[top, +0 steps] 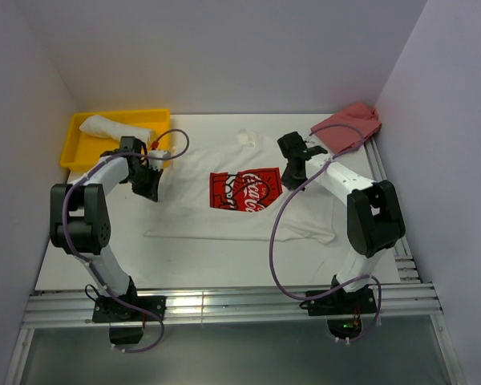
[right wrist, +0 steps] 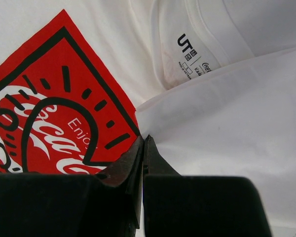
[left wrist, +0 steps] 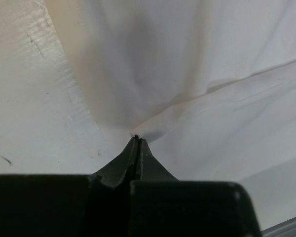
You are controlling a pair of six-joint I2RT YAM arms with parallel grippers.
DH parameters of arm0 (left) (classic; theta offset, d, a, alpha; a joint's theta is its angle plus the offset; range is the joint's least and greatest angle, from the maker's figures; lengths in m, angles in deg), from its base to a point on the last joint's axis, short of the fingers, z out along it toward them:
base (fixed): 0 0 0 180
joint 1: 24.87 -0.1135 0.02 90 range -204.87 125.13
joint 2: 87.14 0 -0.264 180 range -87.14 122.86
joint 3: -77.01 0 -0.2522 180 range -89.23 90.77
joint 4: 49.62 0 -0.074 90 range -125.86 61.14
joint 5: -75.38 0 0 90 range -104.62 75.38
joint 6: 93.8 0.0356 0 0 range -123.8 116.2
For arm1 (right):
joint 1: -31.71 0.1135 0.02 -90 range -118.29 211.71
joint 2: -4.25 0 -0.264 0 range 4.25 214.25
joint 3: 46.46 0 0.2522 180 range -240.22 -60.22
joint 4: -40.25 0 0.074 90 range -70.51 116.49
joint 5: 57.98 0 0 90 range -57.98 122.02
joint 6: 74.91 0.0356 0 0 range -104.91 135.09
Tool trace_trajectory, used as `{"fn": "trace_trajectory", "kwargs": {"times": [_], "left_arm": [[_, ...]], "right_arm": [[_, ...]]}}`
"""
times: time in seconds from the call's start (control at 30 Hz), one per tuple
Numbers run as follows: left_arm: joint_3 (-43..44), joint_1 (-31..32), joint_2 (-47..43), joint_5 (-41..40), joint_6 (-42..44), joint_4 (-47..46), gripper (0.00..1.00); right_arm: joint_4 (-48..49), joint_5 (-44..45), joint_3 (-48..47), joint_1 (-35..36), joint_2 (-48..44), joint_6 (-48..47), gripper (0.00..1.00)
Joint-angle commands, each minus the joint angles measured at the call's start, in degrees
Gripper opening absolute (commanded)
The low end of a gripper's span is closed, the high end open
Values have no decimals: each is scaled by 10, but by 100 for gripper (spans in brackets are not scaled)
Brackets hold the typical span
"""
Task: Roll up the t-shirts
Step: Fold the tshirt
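Rolled t-shirt [top: 116, 128] lying in yellow tray [top: 74, 152], back left. Left gripper [left wrist: 136, 139] pinching shut on left edge of printed t-shirt [top: 200, 212], which is lying spread mid-table. Right gripper [right wrist: 144, 140] clamping closed on its folded-over right side. Pinkish-red cloth [top: 349, 124] sitting back right.

- We see a yellow tray [top: 74, 149] at the far left corner of the counter [top: 208, 266].
- We find a pinkish-red cloth [top: 349, 126] crumpled at the counter's far right corner.
- We note silver rails [top: 224, 305] running along the counter's near edge.
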Motion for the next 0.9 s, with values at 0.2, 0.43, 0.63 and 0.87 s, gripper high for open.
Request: {"fn": "trace_trajectory", "kwargs": {"times": [0.2,0.43,0.63,0.87], "left_arm": [[-18,-2,-89,-39,-14,-27,0],[-20,-9,-69,-41,-16,-33,0],[-23,-13,-56,-46,-19,-41,0],[-24,-16,-40,-48,-15,-42,0]], "right_arm": [[-14,28,-41,11,-14,3,0],[-25,40,-76,27,3,-7,0],[-37,51,-114,38,43,-21,0],[-22,38,-111,39,91,-31,4]]}}
